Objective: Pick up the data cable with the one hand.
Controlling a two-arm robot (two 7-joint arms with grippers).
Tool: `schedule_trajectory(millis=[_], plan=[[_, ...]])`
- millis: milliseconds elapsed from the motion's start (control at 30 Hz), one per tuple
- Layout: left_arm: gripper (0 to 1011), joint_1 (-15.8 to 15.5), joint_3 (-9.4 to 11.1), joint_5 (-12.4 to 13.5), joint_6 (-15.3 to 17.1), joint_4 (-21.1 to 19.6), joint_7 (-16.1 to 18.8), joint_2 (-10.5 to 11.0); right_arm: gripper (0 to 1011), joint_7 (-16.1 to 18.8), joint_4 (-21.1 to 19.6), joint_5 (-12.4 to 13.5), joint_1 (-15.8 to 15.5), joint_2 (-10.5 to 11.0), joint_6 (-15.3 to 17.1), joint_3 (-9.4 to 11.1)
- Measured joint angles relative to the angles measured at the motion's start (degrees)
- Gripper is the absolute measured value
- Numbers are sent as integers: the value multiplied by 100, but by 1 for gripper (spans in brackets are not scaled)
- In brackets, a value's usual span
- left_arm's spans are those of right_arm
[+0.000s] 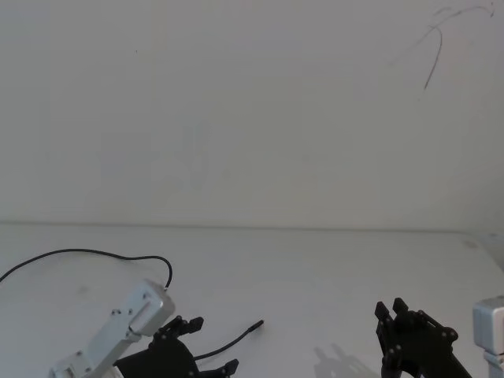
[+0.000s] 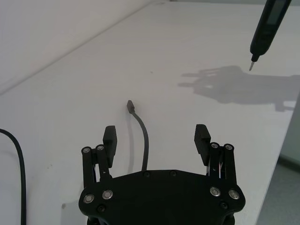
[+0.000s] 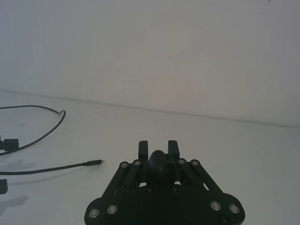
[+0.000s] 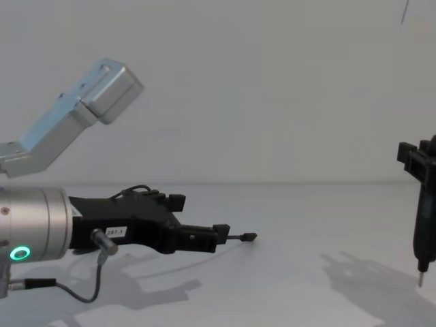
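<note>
The data cable (image 1: 228, 342) is a thin black cord lying on the white table. Its small plug (image 1: 258, 323) points toward the middle, and its far length curves off to the left. My left gripper (image 1: 213, 344), the one hand with the white label (image 4: 114, 232), hovers low over the cable with its fingers open. In the left wrist view the cable (image 2: 145, 143) runs between the two fingertips (image 2: 110, 137), touching neither, and the plug (image 2: 130, 106) lies beyond them. My right gripper (image 1: 391, 309) stays at the lower right, shut on a black pen-shaped tool (image 4: 424, 211) with a pale tip.
The white table (image 1: 331, 268) meets a plain wall behind. Its right edge (image 2: 287, 136) drops off beside the tool. A short dark wrist wire (image 4: 88, 289) hangs under my left wrist. The cable's loop (image 3: 47, 133) lies left of the plug.
</note>
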Motion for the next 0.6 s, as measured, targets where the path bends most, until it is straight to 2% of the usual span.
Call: schedule_trajectory(millis=[600], plan=[[1001, -245, 122, 315, 321, 184, 66, -143, 250, 0, 0, 0, 0, 0, 0, 0]])
